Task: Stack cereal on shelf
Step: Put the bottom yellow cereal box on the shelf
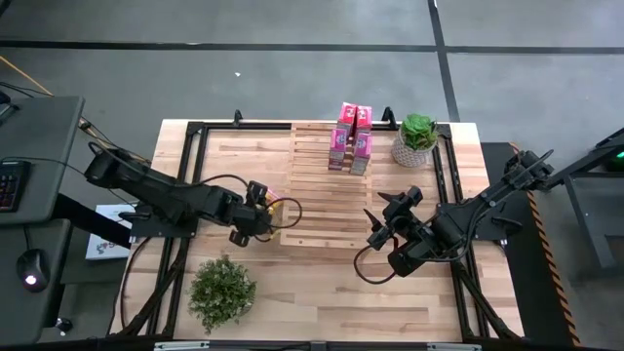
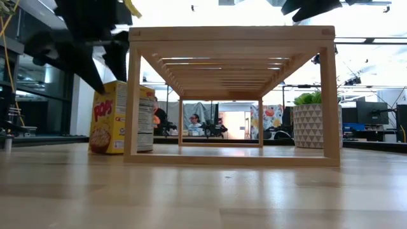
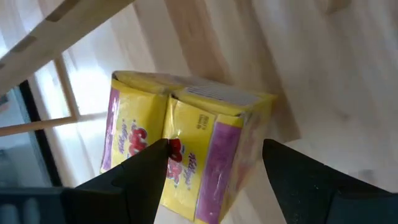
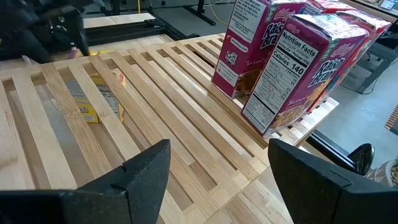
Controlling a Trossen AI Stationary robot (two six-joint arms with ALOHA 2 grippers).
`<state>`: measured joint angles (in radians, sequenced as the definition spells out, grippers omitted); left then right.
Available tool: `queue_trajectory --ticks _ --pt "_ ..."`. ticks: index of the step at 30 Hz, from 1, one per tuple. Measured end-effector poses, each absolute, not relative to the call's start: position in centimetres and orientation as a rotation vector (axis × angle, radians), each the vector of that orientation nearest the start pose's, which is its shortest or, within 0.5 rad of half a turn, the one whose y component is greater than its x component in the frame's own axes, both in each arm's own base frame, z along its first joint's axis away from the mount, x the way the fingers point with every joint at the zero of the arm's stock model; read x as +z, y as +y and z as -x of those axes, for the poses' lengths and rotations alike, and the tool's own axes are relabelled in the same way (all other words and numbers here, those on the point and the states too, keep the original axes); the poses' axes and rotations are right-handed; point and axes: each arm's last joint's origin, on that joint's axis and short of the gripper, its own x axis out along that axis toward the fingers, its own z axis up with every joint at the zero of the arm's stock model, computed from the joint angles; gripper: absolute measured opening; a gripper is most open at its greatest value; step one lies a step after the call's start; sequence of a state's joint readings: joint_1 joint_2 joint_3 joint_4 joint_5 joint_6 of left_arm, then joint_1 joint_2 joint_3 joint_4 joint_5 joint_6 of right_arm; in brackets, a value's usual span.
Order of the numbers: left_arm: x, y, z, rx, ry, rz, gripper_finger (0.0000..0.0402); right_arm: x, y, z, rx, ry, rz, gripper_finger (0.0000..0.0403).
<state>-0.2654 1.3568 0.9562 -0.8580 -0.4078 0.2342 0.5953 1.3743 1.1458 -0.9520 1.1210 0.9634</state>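
Two grippers are working at the table, and we are seeing both with fingers spread and nothing between them. The left gripper (image 1: 265, 207) is hanging just beside the left edge of the shelf (image 1: 322, 185), its fingers (image 3: 134, 177) standing wide apart, pointing at two yellow boxes (image 3: 186, 152). Those boxes are standing side by side, touching each other, just beyond the fingertips and slightly nearer one finger than the other; we are not seeing either finger touching them. In the low view the yellow boxes (image 2: 121, 117) are standing upright on the table (image 2: 203, 191), against the shelf's near left post, with the dark fingers hanging above and beside them.

The right gripper (image 1: 385, 222) is hovering off the shelf's right edge, its fingers (image 4: 134, 177) also held wide and gripping nothing. Ahead of those fingers the slats are stretching away, and the pink boxes (image 4: 292, 59) are standing upright on the shelf top, off to one side of the fingers and well apart from them. From above, the pink boxes (image 1: 351, 136) are forming a tight cluster at the shelf's far end, with a narrow gap between the left and right boxes.

A potted plant (image 1: 416, 139) is sitting just beside that cluster, and another plant (image 1: 222, 290) is standing near the left arm.
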Motion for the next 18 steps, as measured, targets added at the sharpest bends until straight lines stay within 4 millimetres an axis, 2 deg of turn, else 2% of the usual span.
queue_trajectory --ticks 8,18 --pt "22.2 -4.9 -24.5 0.025 1.239 -0.676 0.025 29.1 11.9 -22.3 -0.741 0.463 0.003 0.0264" --pt "22.2 -6.7 -24.0 -0.018 1.219 -0.709 0.025 29.1 11.9 -22.3 -0.741 0.463 0.004 0.0264"
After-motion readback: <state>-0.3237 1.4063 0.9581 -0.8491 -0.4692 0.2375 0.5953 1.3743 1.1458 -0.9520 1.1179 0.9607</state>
